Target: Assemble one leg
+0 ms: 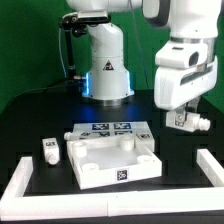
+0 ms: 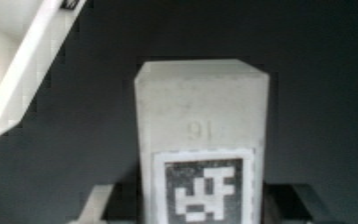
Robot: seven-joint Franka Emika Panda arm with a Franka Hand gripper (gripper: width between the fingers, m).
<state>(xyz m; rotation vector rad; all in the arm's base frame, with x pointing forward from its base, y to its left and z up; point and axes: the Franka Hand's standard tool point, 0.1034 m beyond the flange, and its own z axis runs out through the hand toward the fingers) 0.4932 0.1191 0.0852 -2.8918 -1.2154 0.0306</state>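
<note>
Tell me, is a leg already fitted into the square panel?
No, nothing stands on the panel; one leg is held in the tool, and a second leg lies beside it.

A black table (image 1: 35,120) fills the scene, with a green backdrop (image 1: 30,50) behind it. Near the middle of the table lies a large square white panel (image 1: 95,175) with a raised rim, small holes in its top and a black-and-white tag (image 1: 122,176) on its front wall. Just behind it lies the flat marker board (image 1: 108,128), which carries several tags. A low white rail (image 1: 18,180) borders the table at the exterior view's left, front and right. In the wrist view, a blurred white part (image 2: 25,60) shows at the edge; what it is cannot be told
</note>
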